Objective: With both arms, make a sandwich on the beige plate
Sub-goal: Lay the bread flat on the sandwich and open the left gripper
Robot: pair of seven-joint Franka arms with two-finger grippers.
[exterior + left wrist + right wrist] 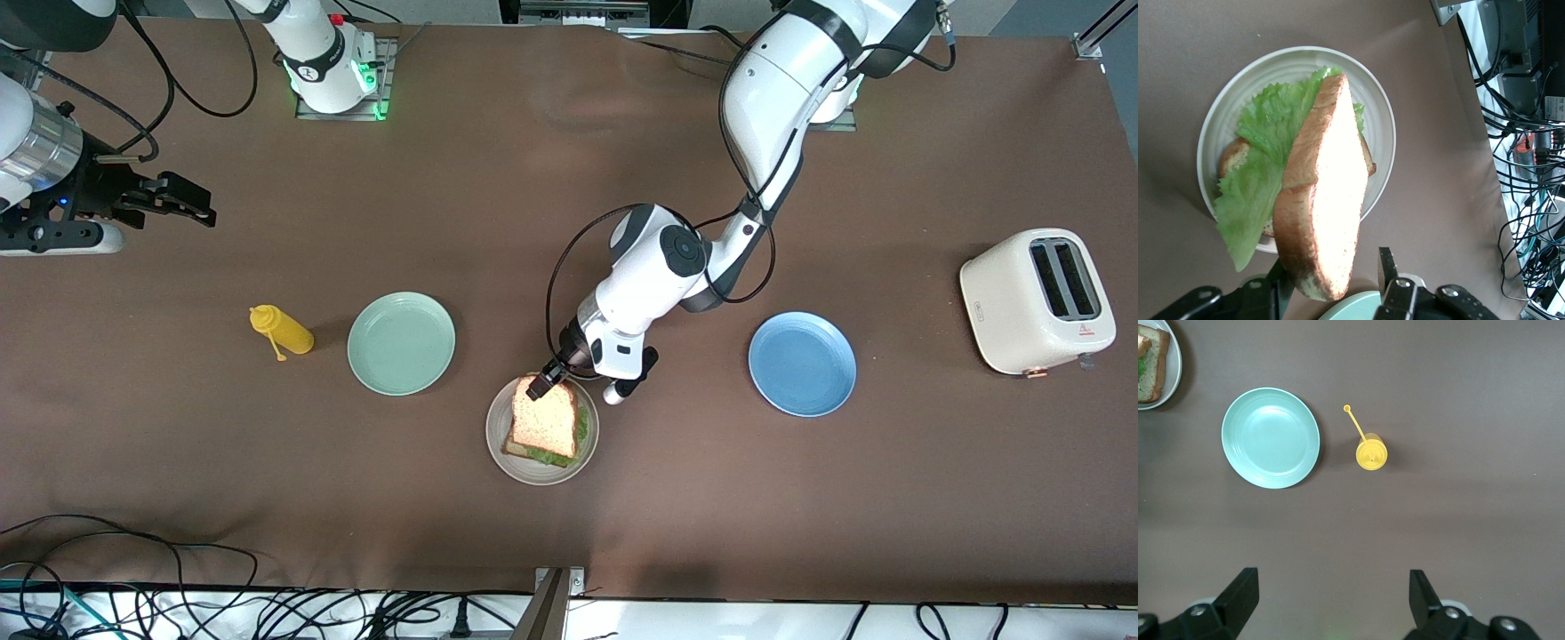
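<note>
The left claw (544, 382) hangs over the edge of the beige plate (498, 444) that lies toward the robots. Its fingers (1387, 267) stand on either side of the top toast slice (1328, 200), at that slice's end. The left wrist view shows a gap between the visible finger and the crust, yet the slice stands tilted up on edge as the claw is letting go of it.

The slice leans over a ruffled lettuce leaf (1265, 167), which spreads across the plate and hangs past its rim. Under the lettuce a bottom slice (1235, 157) peeks out. Together they make the sandwich (545, 427), on the beige plate, which sits near the middle of the surface (622, 533) and nearer the front camera than the other two plates.

The right claw (191, 200) waits in the air over the right arm's end of the surface, its fingers (1241, 593) spread wide with nothing between them. Its wrist view looks down on a mint plate (1271, 437) and a yellow bottle (1371, 451).

The mint plate (401, 342) lies toward the right arm's end from the beige plate, apart from it. The yellow bottle (283, 331) stands upright just beside the mint plate, farther toward the right arm's end.

A blue plate (802, 364) lies toward the left arm's end, well apart from the beige plate. A cream toaster (1036, 300) stands farther toward that end, its two slots facing up.
</note>
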